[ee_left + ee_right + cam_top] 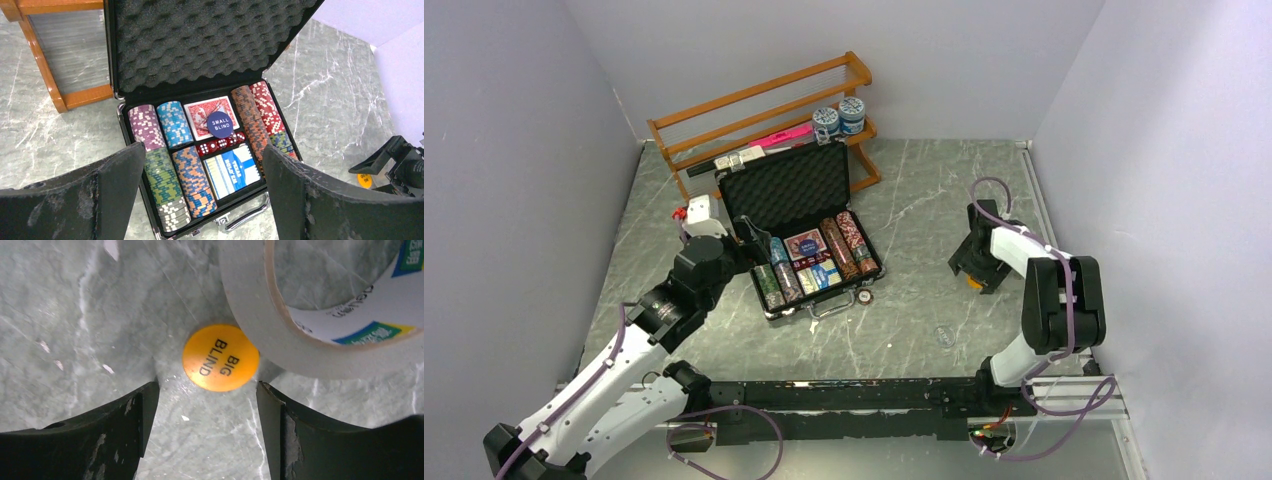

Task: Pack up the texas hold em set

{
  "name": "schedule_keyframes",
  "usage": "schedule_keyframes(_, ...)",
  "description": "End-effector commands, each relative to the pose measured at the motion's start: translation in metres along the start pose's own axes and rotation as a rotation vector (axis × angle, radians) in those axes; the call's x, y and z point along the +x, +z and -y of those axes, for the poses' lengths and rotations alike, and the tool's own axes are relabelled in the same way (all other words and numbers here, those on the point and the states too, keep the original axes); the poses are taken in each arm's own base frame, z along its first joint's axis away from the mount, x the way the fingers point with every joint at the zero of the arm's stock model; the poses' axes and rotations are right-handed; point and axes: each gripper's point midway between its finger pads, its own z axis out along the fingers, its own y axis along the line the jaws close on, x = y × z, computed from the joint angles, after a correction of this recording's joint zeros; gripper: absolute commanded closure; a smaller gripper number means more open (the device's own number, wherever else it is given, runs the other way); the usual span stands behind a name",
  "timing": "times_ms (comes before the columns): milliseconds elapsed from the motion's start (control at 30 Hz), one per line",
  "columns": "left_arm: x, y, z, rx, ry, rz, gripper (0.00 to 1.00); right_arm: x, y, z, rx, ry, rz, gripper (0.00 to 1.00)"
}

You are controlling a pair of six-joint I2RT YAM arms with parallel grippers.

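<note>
The black briefcase (856, 190) stands open at the back middle of the table, its foam lid up. Inside lie poker chip stacks (172, 187), a red card deck (200, 112), a blue card deck (232, 172), red dice (220, 145) and a blue "SMALL BLIND" disc (219, 124). My left gripper (749, 238) (202, 150) hovers open over the case's left edge, holding nothing. An orange "BIG BLIND" disc (220, 357) (973, 283) lies flat on the table at the right. My right gripper (976, 268) (206, 387) is low over it, open, fingertips just short of the disc on either side.
A roll of tape (255, 320) lies against the orange disc on its far side. The orange wooden rack (754, 105) with two blue-and-white jars (839, 118) stands behind the case. A small round piece (865, 296) sits by the case handle. Walls close in left and right.
</note>
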Motion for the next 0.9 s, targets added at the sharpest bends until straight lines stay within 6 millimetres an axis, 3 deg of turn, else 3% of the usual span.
schedule_keyframes(0,-0.006,-0.004,0.005,0.027,-0.019,0.019,0.08,-0.012,0.013,-0.008,-0.018,0.000,0.019,0.25)
schedule_keyframes(200,-0.005,-0.003,0.006,0.024,-0.030,0.010,0.07,-0.014,0.024,-0.001,0.026,-0.004,0.019,0.32)
schedule_keyframes(367,-0.004,-0.002,0.003,0.012,-0.013,0.008,0.07,-0.004,0.031,-0.005,-0.002,0.005,-0.013,0.33)
schedule_keyframes(600,-0.004,0.000,0.005,0.017,-0.012,0.004,0.07,-0.015,0.036,0.014,0.105,0.052,0.015,0.25)
schedule_keyframes(867,-0.001,0.001,0.005,0.014,-0.016,-0.004,0.07,-0.021,0.042,0.010,0.096,0.050,0.011,0.28)
